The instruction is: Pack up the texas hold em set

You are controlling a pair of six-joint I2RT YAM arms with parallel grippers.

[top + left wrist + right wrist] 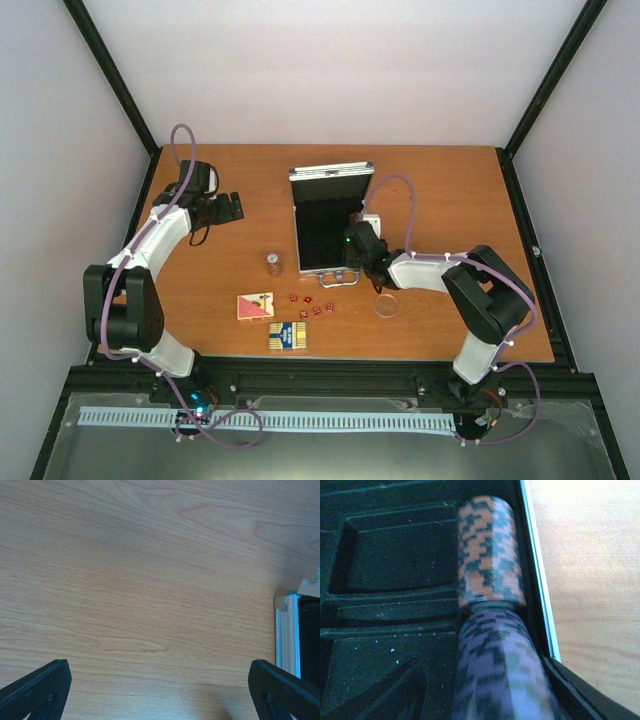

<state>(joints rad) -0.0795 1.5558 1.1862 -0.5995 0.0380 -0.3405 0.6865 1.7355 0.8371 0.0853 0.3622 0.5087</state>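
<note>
The silver case (300, 215) lies open mid-table, black lining up, lid (330, 172) standing at the back. My right gripper (356, 244) is down inside its right side. In the right wrist view an orange chip stack (487, 550) lies in the right channel, with a blue chip stack (500, 675) in line in front of it between my open fingers (570, 685); the right finger is against it, the left stands apart. A small chip stack (273, 263), a red deck (255, 306), a yellow deck (288, 335), red dice (308, 305) and a clear disc (386, 305) lie in front. My left gripper (235, 207) is open and empty.
The left wrist view shows bare wood under the left gripper (160, 695), with the case's silver corner (287, 635) at the right edge. The case's silver rim (537, 575) runs beside the chip channel. Black frame posts stand at the table's back corners.
</note>
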